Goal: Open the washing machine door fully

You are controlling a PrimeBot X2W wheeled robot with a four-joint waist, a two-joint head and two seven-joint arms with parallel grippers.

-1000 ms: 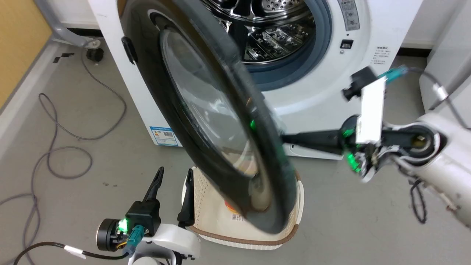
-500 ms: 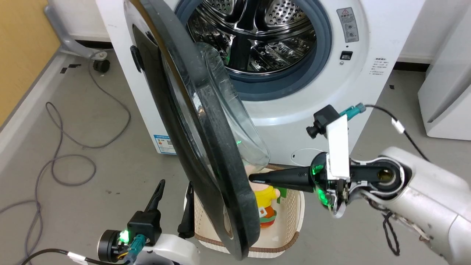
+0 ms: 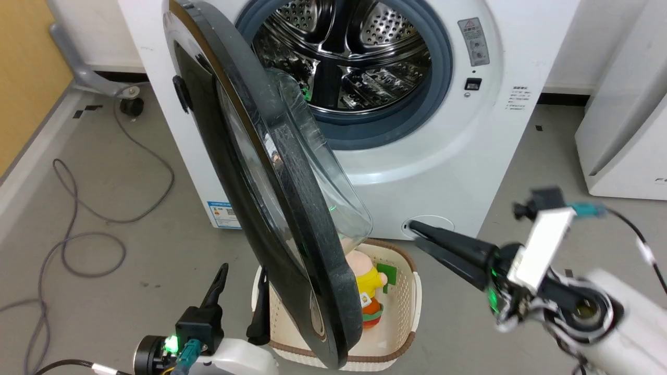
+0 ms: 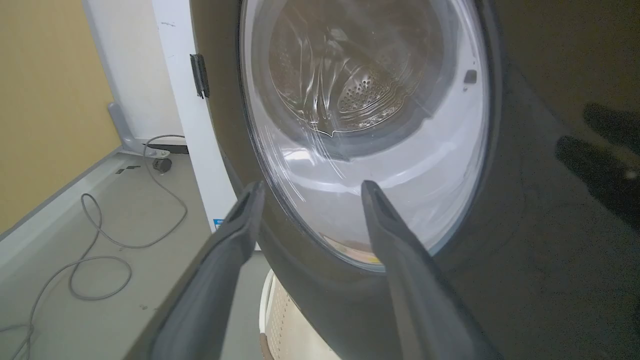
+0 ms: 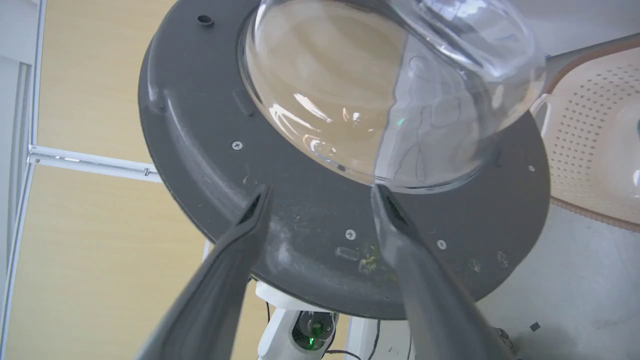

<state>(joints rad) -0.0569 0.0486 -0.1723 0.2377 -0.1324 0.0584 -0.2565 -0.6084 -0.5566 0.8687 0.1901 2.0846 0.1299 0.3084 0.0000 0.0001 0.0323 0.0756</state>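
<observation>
The washing machine door [image 3: 302, 219] stands swung out from the white washing machine [image 3: 443, 156], nearly edge-on in the head view, with its glass bowl [image 3: 333, 187] facing the bare steel drum [image 3: 338, 67]. My right gripper [image 3: 415, 234] is open beside the door's inner side, a gap away from it, fingers pointing left. In the right wrist view the right gripper [image 5: 321, 191] spans nothing, with the door's grey inner face [image 5: 200, 150] beyond. My left gripper [image 3: 241, 278] is open low by the door's outer side. The left wrist view has the left gripper [image 4: 311, 185] before the glossy black door [image 4: 525, 225].
A cream perforated basket [image 3: 411, 312] holding a yellow-shirted toy [image 3: 367, 276] sits on the floor under the door's lower edge. Grey cables [image 3: 78, 245] loop over the floor at the left. Another white appliance [image 3: 625, 130] stands at the right.
The right gripper has opened and drawn back rightward from the door's rim. The door has swung further out since a second ago. The head camera has shifted as well.
</observation>
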